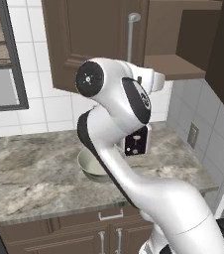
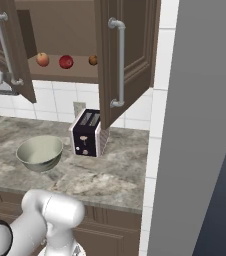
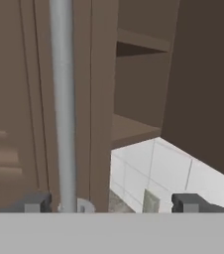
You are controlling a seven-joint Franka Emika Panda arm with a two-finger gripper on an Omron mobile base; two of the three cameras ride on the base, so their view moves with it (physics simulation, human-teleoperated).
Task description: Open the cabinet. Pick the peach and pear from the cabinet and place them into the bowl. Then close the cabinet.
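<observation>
Item: my gripper (image 3: 111, 202), fingers apart, clamping nothing. Cabinet (image 2: 127, 55) doors open; its silver handle (image 3: 63, 99) stands between my fingers, nearer the left one. Peach (image 2: 43, 59) and pear (image 2: 66, 62) on shelf; bowl (image 2: 40, 152) on counter (image 2: 110, 172) below.

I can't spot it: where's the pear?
In the right base view the pear sits on the open cabinet's shelf, next to a round red fruit.
</observation>
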